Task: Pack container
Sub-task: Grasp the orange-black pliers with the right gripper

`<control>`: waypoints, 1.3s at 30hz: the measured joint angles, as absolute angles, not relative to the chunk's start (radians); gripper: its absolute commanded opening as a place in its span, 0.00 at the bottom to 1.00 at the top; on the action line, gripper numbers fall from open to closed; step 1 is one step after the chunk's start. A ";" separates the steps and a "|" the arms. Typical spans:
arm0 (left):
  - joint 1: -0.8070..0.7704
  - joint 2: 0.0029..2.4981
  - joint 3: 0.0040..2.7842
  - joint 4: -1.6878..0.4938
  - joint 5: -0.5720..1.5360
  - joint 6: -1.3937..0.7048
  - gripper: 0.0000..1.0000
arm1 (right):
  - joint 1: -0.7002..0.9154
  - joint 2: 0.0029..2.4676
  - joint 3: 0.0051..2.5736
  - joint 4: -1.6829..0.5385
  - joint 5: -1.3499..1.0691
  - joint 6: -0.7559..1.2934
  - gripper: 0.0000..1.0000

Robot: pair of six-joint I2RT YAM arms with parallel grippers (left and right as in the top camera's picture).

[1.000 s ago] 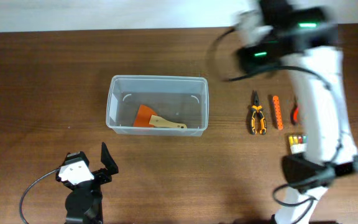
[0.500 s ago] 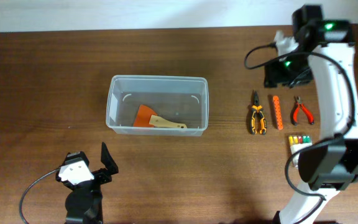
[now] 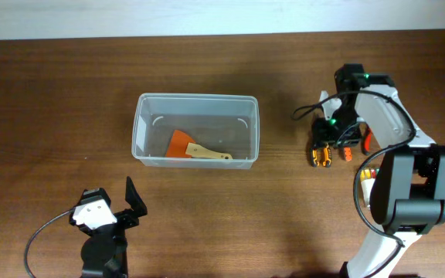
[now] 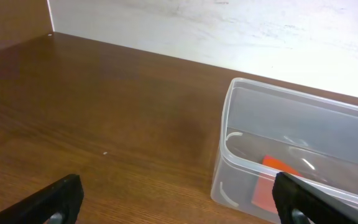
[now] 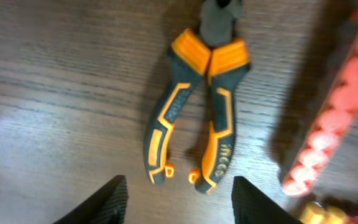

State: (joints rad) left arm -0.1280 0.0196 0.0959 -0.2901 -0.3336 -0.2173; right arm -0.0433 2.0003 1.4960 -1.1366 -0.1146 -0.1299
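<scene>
Clear container (image 3: 196, 97): 1 scraper (image 3: 195, 148); R end effector (image 5: 178, 198) over 1 pliers (image 5: 194, 118).

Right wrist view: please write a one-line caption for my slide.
Open right gripper hovering over orange-and-dark pliers lying on the wooden table, with an orange studded strip alongside.

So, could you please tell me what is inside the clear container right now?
Inside the container lies one orange scraper with a pale handle, nothing else. The clear walls hide nothing from overhead.
</scene>
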 measured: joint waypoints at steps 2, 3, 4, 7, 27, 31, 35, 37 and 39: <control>-0.128 0.020 0.096 -0.290 -0.333 -0.217 0.99 | -0.043 2.000 1.465 -1.113 -0.126 -0.126 0.50; -0.128 0.020 0.096 -0.290 -0.334 -0.217 0.99 | -0.041 2.000 1.452 -1.101 -0.130 -0.120 0.50; -0.128 0.020 0.096 -0.290 -0.334 -0.217 0.99 | -0.038 2.000 1.437 -1.088 -0.133 -0.116 0.50; -0.128 0.020 0.096 -0.290 -0.334 -0.217 0.99 | -0.019 2.000 1.405 -1.060 -0.134 -0.103 0.50; -0.128 0.020 0.096 -0.290 -0.334 -0.217 0.99 | 0.048 2.000 1.383 -0.937 -0.113 0.057 0.40; -0.128 0.020 0.096 -0.290 -0.334 -0.217 0.99 | 0.048 2.000 1.383 -0.937 -0.110 0.083 0.40; -0.128 0.020 0.096 -0.290 -0.334 -0.217 0.99 | 0.048 2.000 1.375 -0.923 -0.106 0.112 0.37; -0.128 0.020 0.096 -0.290 -0.334 -0.217 0.99 | 0.049 2.000 1.361 -0.899 -0.108 0.135 0.36; -0.128 0.019 0.096 -0.290 -0.334 -0.217 0.99 | 0.049 2.000 1.338 -0.872 -0.102 0.155 0.35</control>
State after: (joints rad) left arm -0.1280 0.0193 0.0959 -0.2901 -0.3336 -0.2173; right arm 0.0490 2.0003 1.3380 -0.8722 -0.1024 0.1555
